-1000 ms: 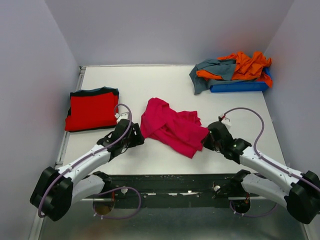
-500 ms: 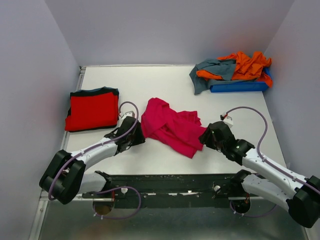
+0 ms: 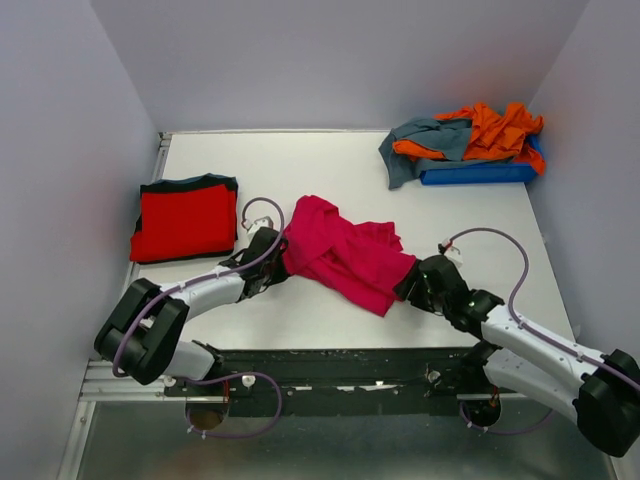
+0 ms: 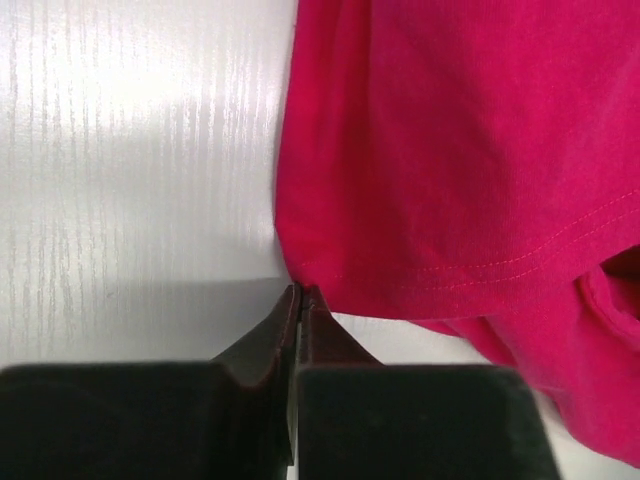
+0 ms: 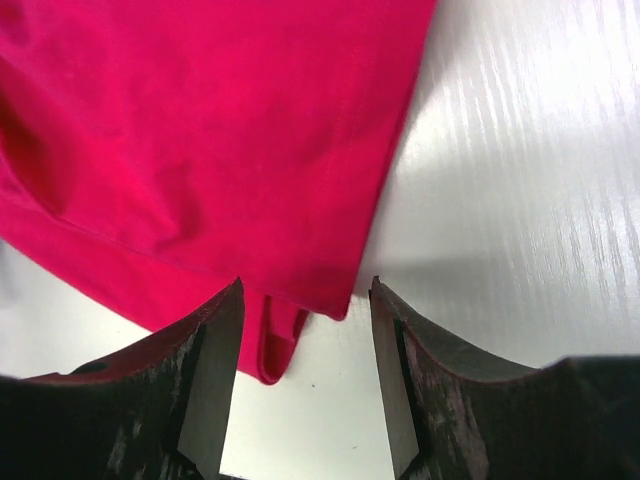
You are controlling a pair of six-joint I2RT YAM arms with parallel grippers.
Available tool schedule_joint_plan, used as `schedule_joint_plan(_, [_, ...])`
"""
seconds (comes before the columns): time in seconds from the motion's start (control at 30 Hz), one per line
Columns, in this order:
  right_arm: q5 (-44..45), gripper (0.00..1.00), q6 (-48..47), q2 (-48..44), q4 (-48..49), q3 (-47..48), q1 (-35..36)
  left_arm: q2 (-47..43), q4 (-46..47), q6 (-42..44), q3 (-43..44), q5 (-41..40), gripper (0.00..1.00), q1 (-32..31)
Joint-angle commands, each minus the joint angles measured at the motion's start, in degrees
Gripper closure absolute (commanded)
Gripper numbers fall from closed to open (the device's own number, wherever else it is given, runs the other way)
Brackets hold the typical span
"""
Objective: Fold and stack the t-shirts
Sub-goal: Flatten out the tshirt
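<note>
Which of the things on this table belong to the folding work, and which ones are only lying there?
Belong to the job:
- magenta t-shirt, crumpled in the middle
- red t-shirt, already folded, on the left
- orange t-shirt and grey-teal t-shirt, heaped at the far right

Only lying about:
- blue tray under that heap
- white table, only the work surface
</note>
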Motion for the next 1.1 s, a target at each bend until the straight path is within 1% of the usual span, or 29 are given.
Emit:
schedule_joint_plan(0.0, [-1.1, 0.39, 5.2, 2.6, 3.0, -2.0, 0.0, 1.1, 0.6, -1.2, -0.1, -2.4, 1.00, -0.4])
schedule_joint_plan(0.13, [-0.7, 0.44, 8.7, 6.2, 3.3, -2.2, 0.0, -1.2, -3.3, 0.5, 2.0, -5.1, 1.00, -0.3])
schedule_joint_plan(0.2, [-0.4, 0.44, 9.8, 7.4, 3.7, -2.5, -0.1, -3.0, -5.1, 1.4, 3.0, -5.6, 1.00, -0.3])
schedule_joint_plan(0.3, [-0.1, 0.46, 11.4, 8.3, 4.9, -3.0, 0.0, -5.8, -6.9, 2.1, 3.6, -6.0, 1.00, -0.3])
schedule_joint_plan(0.4, [0.0, 0.51, 12.9, 8.8, 6.2, -3.6, 0.0, -8.4, -8.9, 2.3, 4.3, -7.2, 1.00, -0.3])
schedule_joint_plan(0.43, [-0.2, 0.54, 13.1, 8.9, 6.3, -3.5, 0.0, -9.2, -10.0, 2.5, 4.7, -7.6, 1.00, -0.3])
schedule_joint_plan(0.47, [-0.2, 0.60, 13.1, 8.8, 6.2, -3.4, 0.0, -10.0, -11.0, 2.8, 5.1, -7.9, 1.00, -0.2])
schedule_joint_plan(0.5, [0.1, 0.70, 13.1, 8.4, 5.9, -3.2, 0.0, -10.9, -12.0, 3.0, 5.6, -8.2, 1.00, -0.3])
schedule_joint_plan(0.53, [0.6, 0.78, 13.2, 7.2, 5.1, -3.0, 0.0, -11.4, -13.2, 3.3, 6.4, -8.4, 1.00, -0.2])
schedule_joint_plan(0.6, [2.6, 0.88, 12.6, 4.6, 3.6, -2.5, 0.0, -12.3, -15.0, 4.2, 8.0, -8.6, 1.00, -0.2])
schedule_joint_plan(0.63, [3.4, 0.94, 12.0, 3.3, 2.7, -1.9, 0.0, -12.7, -16.1, 4.5, 8.8, -8.8, 1.00, -0.1])
schedule_joint_plan(0.7, [5.3, 0.99, 10.4, 0.7, 0.5, -0.4, -0.1, -13.6, -17.6, 5.2, 10.1, -9.6, 1.00, 0.0])
schedule_joint_plan(0.83, [8.7, 0.99, 5.9, -4.1, -3.6, 3.9, -0.1, -15.1, -20.2, 7.0, 12.9, -11.4, 1.00, 0.7])
schedule_joint_plan(0.93, [11.5, 0.99, 1.8, -6.4, -5.6, 7.8, -0.6, -15.3, -21.9, 8.7, 16.6, -12.6, 1.00, 1.6])
schedule_joint_plan(1.0, [12.1, 0.99, -1.8, -6.7, -5.4, 10.9, -1.5, -14.9, -23.4, 9.3, 19.5, -13.8, 1.00, 2.8])
schedule_joint_plan(1.07, [10.7, 0.99, -5.5, -4.3, -5.0, 15.4, -3.5, -13.7, -24.2, 9.3, 23.2, -15.0, 1.00, 3.9])
